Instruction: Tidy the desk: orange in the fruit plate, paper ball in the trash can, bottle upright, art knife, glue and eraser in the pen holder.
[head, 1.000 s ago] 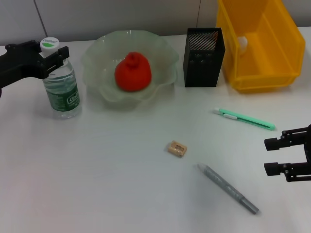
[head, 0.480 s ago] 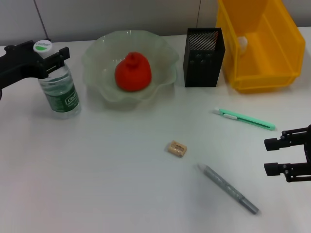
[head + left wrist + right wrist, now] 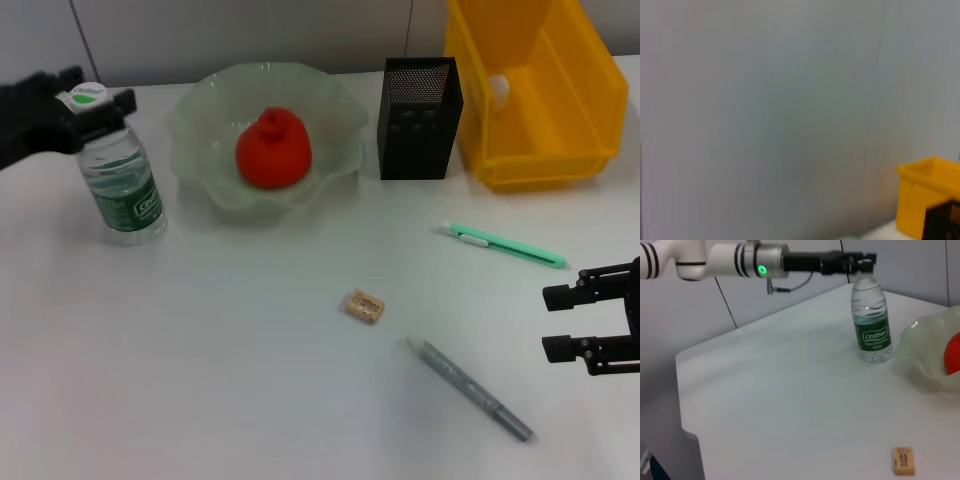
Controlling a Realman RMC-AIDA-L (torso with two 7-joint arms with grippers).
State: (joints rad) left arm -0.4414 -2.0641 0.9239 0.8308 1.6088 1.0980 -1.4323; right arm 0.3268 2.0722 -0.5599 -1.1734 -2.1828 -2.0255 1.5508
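The clear bottle [image 3: 122, 170] with a green label stands upright at the far left; it also shows in the right wrist view [image 3: 871, 315]. My left gripper [image 3: 93, 97] is open at the height of its cap, its fingers on either side of it, and shows in the right wrist view [image 3: 860, 262]. The orange [image 3: 273, 148] lies in the pale green fruit plate [image 3: 200, 120]. The green art knife [image 3: 505, 245], the tan eraser [image 3: 365, 306] and the grey glue pen [image 3: 470, 388] lie on the table. My right gripper [image 3: 560, 322] is open and empty at the right edge.
The black mesh pen holder [image 3: 420, 118] stands behind the knife. The yellow trash bin [image 3: 590, 90] at the back right holds a white paper ball [image 3: 498, 88]. The bin [image 3: 925, 195] also shows in the left wrist view before a grey wall.
My left gripper has opened wider around the bottle's cap. The bottle stays upright. The right arm has not moved.
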